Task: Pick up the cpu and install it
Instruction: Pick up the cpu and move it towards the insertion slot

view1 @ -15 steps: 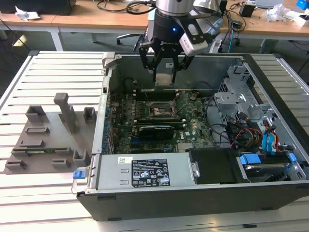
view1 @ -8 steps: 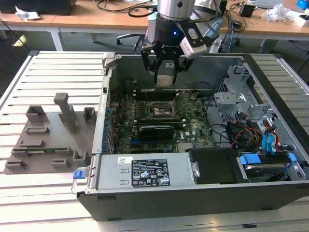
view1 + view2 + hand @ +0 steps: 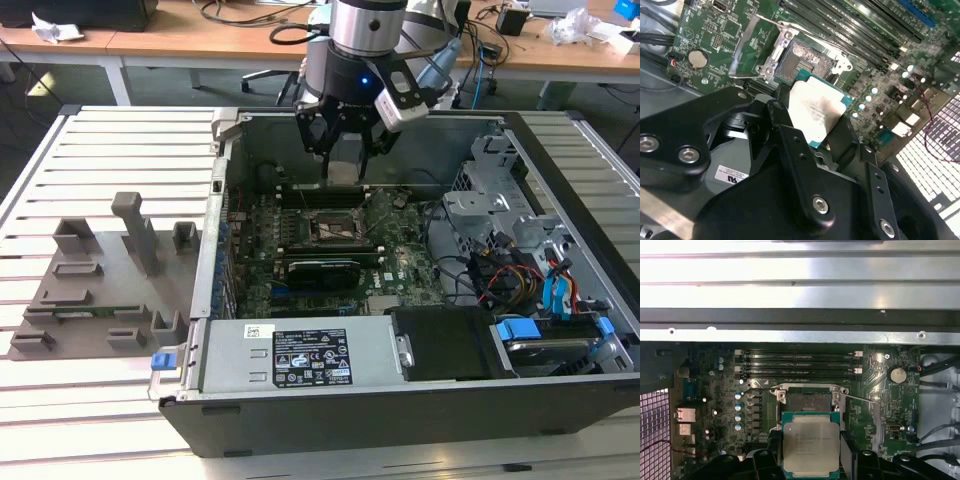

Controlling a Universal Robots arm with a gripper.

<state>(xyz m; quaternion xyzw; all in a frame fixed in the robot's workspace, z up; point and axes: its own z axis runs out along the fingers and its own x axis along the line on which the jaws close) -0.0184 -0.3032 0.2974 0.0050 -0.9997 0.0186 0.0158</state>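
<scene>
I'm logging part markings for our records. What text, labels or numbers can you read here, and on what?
cpu top: faint print, too blurred to read.
power supply label: print too small to read.
sticker on the gripper: too blurred to read.
So no text can be quoted.

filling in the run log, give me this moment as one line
gripper: shut on cpu | cpu: held above motherboard, not seated | socket: open, empty

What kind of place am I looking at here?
Probably a robotics lab or test workshop: an opened computer case sits on a slatted metal table, cluttered wooden desks stand behind, and the claw holds the cpu above the motherboard.
</scene>
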